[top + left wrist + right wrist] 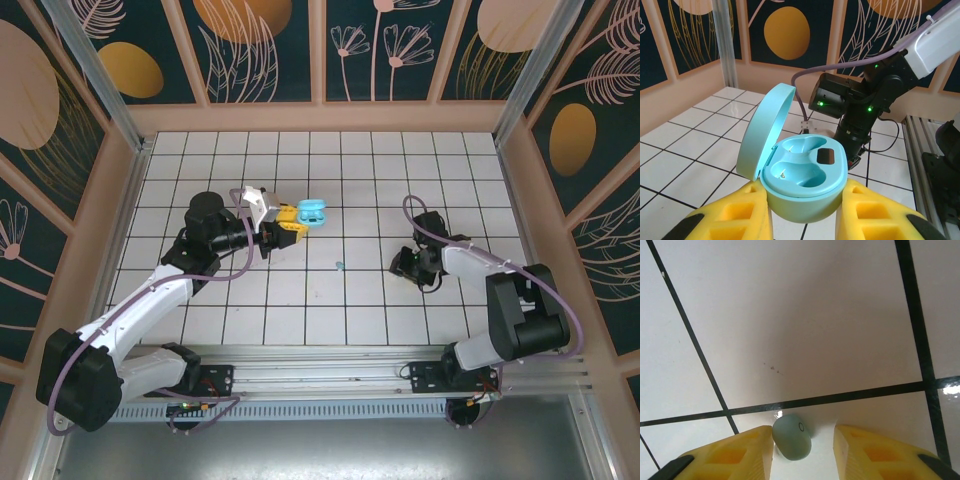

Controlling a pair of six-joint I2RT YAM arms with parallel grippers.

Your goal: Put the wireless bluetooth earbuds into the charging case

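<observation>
Yellow fingers [735, 457] of the right gripper [803, 440] stand at the bottom of the right wrist view, partly open. The teal earbud [791, 436] lies on the white tile [815, 315] between them. It rests against the finger at picture left and a clear gap separates it from the other one. Its long axis runs roughly across the closing line, so I judge that the jaws only need to close on its short side. It is a smooth, pale teal oval with a small ring mark.

In the left wrist view, the left gripper [805, 192] is clamped on the blue charging case [805, 172]. The lid [765, 130] is up and both sockets are empty. The right arm [860, 105] stands behind it.

In the top external view, the case is on the left of the right gripper, well apart. A second teal bit [340, 265] lies on the tiles between them.
</observation>
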